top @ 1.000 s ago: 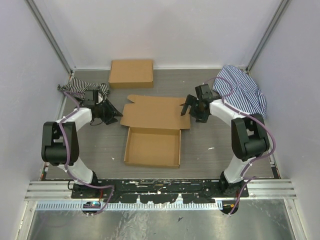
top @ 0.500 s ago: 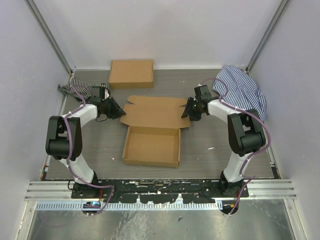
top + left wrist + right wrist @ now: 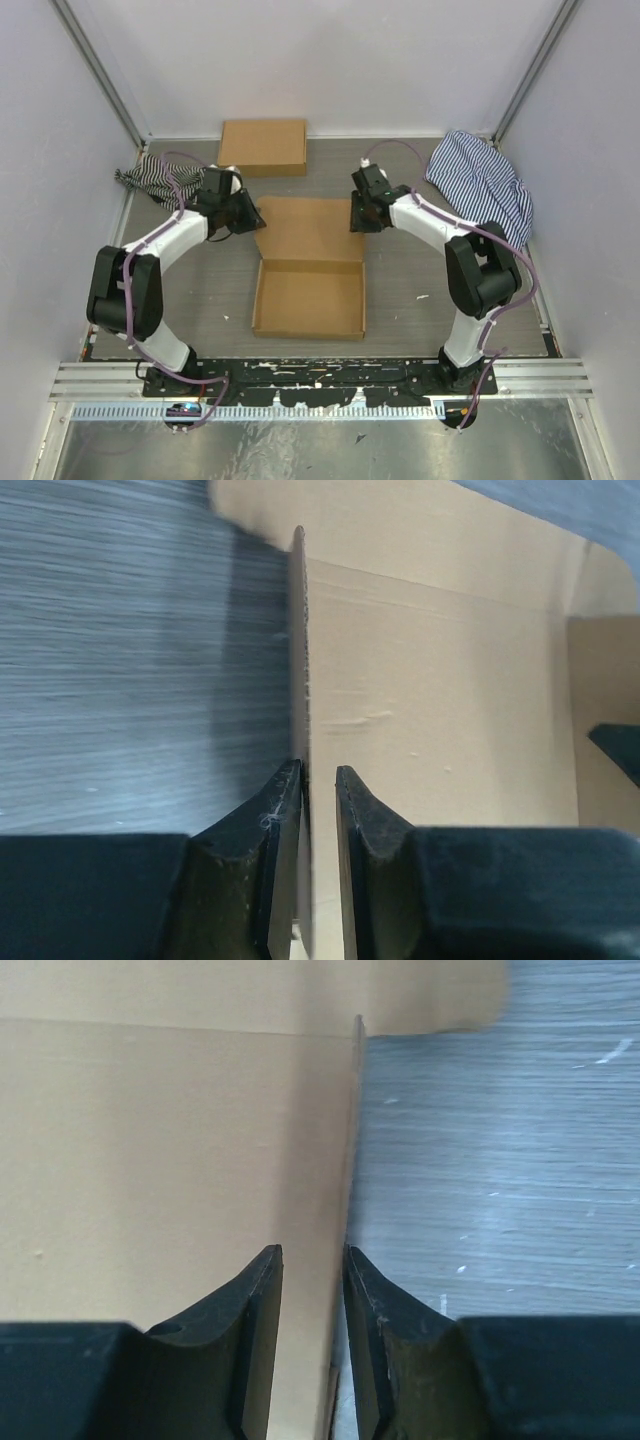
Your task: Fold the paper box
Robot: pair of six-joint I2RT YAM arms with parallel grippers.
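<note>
So the whole thing sits on a grey wood-grain table with pale walls around it. Smack in the middle is the paper box. The near half is already a shallow tray with its walls up, and the far half is the lid panel, lying flat and open behind it.

Both arms reach in toward that lid panel, the left arm from the left and the right arm from the right. There's a big blue-striped cloth bunched up in the far right corner. A second closed cardboard box sits at the back wall, well apart from the one being worked on. A smaller black-and-white striped cloth is over on the far left.

The left gripper is at the lid's left edge and the right gripper is at its right edge. In the left wrist view the left side flap stands upright, edge-on, between that gripper's fingers. The jaws are nearly together, with the outer one against the cardboard and a sliver of gap on the inner side. It's the same on the other wrist: the right side flap stands up between those fingers, hugging the outer one. Honestly I can't tell if either is truly pinching yet.
</note>
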